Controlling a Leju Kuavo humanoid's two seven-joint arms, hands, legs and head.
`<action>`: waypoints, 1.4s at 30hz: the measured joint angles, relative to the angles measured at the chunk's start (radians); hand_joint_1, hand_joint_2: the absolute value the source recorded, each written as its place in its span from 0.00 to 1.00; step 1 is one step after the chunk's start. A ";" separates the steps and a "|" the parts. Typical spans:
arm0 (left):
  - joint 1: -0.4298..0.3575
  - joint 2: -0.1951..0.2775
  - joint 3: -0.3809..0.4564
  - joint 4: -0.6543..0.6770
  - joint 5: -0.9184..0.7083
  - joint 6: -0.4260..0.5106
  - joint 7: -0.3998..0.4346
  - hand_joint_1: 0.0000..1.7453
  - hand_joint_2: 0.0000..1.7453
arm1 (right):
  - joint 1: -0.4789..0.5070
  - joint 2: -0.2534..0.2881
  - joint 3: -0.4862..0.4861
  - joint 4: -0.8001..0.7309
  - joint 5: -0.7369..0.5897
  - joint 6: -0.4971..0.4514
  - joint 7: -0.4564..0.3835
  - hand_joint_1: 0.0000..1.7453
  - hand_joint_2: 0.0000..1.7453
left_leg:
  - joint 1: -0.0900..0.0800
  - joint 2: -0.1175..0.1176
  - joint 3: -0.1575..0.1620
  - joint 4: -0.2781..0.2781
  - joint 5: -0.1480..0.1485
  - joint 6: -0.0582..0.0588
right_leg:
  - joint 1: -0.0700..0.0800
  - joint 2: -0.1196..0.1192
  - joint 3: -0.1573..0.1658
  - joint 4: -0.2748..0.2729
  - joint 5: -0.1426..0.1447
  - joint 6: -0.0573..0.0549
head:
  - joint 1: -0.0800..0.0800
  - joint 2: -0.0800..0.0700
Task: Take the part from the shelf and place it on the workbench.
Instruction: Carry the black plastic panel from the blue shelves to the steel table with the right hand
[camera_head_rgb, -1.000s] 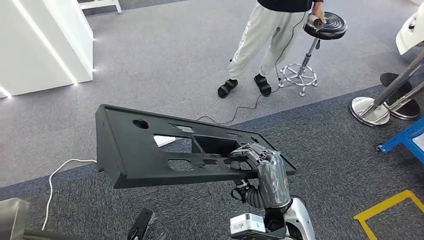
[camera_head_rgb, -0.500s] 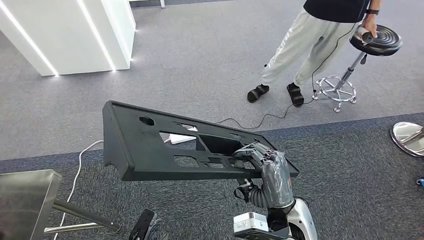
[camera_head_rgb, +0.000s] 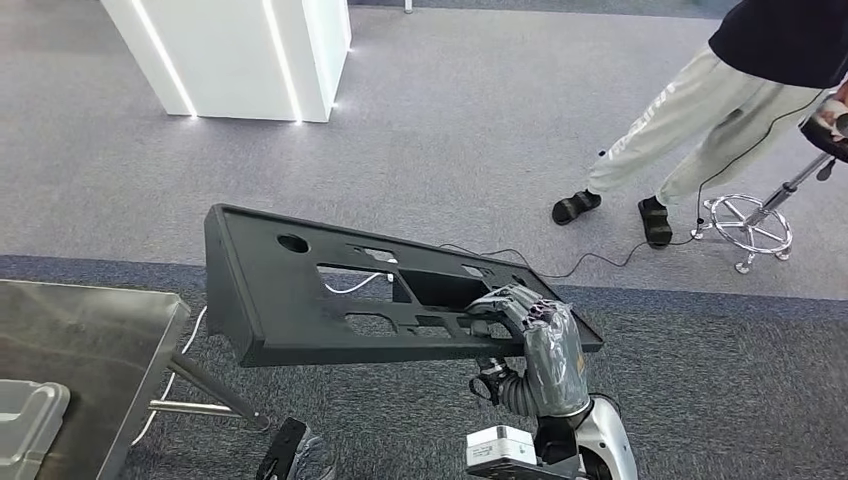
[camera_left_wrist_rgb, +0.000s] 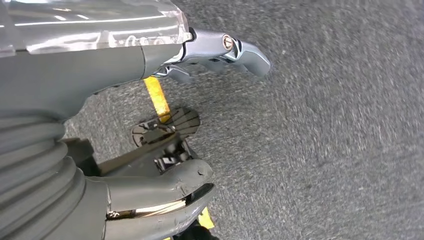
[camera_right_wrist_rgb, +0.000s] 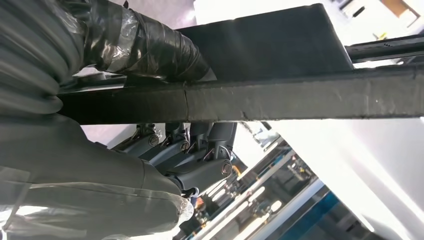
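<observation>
We judge that we are in the carrying step: the part (camera_head_rgb: 330, 290), a long black panel with cut-outs, is already off the shelf and rides in the air above the carpeted floor (camera_head_rgb: 480, 130). Our right hand (camera_head_rgb: 525, 325) grips it at the end nearest our right side, fingers curled over the near edge. In the right wrist view the thumb (camera_right_wrist_rgb: 145, 47) presses one face of the panel's rim and the darker fingers (camera_right_wrist_rgb: 200, 150) clamp the other, so the hold looks firm.

The steel tabletop (camera_head_rgb: 80, 340) lies at the lower left, and the panel's far end hangs close to its corner but not over it. The next move, as we read it, calls for bringing the panel further left until it sits above the steel surface, then lowering it flat before the fingers let go. With the grip at one end alone, the long free end may sag or swing, so a slow, level approach seems wise.

Our left hand (camera_left_wrist_rgb: 150, 190) hangs low over the carpet and holds nothing; its thumb and fingers stand apart.

Much of the tabletop is cut off by the picture's edge, so we cannot tell how much room it offers. A pale grey object (camera_head_rgb: 25, 420) sits on it, only partly visible. A person (camera_head_rgb: 720, 110) stands by a stool (camera_head_rgb: 760, 210), well apart from us and cropped at the top.
</observation>
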 joint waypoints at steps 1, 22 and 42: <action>0.000 0.000 0.003 0.000 0.003 -0.001 0.000 0.00 1.00 | 0.000 0.000 -0.001 -0.001 0.000 0.000 0.000 1.00 1.00 | 0.001 -0.010 0.002 -0.004 0.002 0.007 | -0.003 0.018 -0.004 0.015 -0.013 0.005 | 0.000 0.000; 0.002 -0.010 0.041 0.000 0.047 -0.014 -0.005 0.00 1.00 | 0.008 -0.003 -0.010 -0.009 0.000 -0.001 0.002 1.00 1.00 | 0.003 -0.036 -0.136 0.272 -0.115 -0.024 | 0.002 0.066 -0.027 -0.014 0.038 -0.046 | -0.002 0.000; 0.002 -0.013 0.069 0.000 0.085 -0.069 -0.007 0.00 1.00 | 0.013 -0.008 -0.015 -0.017 -0.001 -0.001 0.000 1.00 1.00 | -0.011 -0.139 0.003 0.002 0.003 0.022 | 0.012 0.182 -0.058 0.041 0.029 -0.040 | 0.002 0.000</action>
